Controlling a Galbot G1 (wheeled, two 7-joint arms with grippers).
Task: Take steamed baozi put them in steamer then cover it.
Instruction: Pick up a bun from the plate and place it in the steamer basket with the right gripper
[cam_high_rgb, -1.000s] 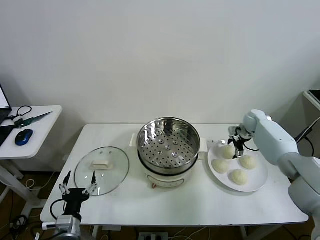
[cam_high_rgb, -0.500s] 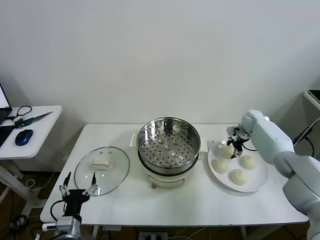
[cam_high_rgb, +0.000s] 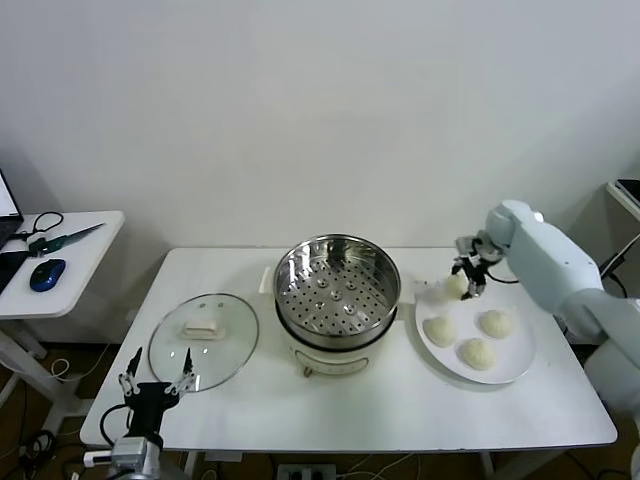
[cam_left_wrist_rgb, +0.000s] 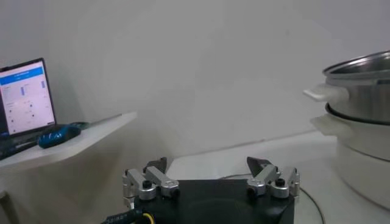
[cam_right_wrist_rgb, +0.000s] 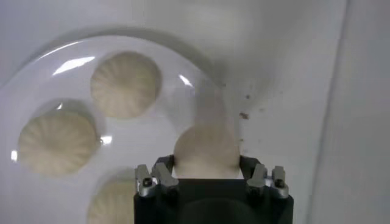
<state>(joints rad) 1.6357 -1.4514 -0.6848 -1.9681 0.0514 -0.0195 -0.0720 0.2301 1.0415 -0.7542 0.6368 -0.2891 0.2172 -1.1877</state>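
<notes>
- The right gripper (cam_high_rgb: 467, 279) is closed on one steamed baozi (cam_high_rgb: 457, 285). It holds the bun up in the air, above the far edge of the white plate (cam_high_rgb: 520, 369).
- From the right wrist, the held bun (cam_right_wrist_rgb: 206, 151) sits between the two fingers (cam_right_wrist_rgb: 159, 178), and the gripper's black body hides its near part.
- Three more buns (cam_high_rgb: 441, 331) lie on the plate.
- The buns are round, so they have no long side.
- The steamer (cam_high_rgb: 338, 296) stands upright in the middle of the white table (cam_high_rgb: 400, 410), its mouth facing up.
- The cover (cam_high_rgb: 204, 340) lies flat on the table beside the steamer, handle up.
- The left gripper (cam_high_rgb: 155, 378) is wide open and holds nothing. It waits at the near table edge, just by the cover.
</notes>
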